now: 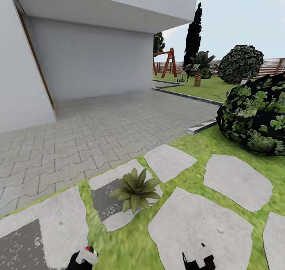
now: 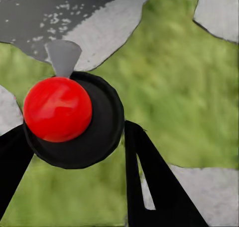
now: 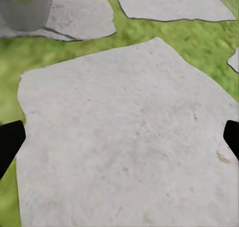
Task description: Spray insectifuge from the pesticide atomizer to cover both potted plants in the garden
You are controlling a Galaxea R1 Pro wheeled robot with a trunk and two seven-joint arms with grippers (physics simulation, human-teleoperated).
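One potted plant (image 1: 135, 189) on stepping stone (image 1: 114, 200); left gripper (image 2: 74, 152) clamps pesticide atomizer (image 2: 69, 117); right gripper (image 3: 119, 142) spread apart.

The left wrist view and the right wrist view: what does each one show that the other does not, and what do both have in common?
The left wrist view has the left gripper closed around a black round object with a red ball-shaped top and a grey nozzle-like tip, probably the pesticide atomizer. The right wrist view has the right gripper open and empty, its fingers far apart over one large stepping stone; a grey pot sits at a corner. Both show green lawn and grey stones.
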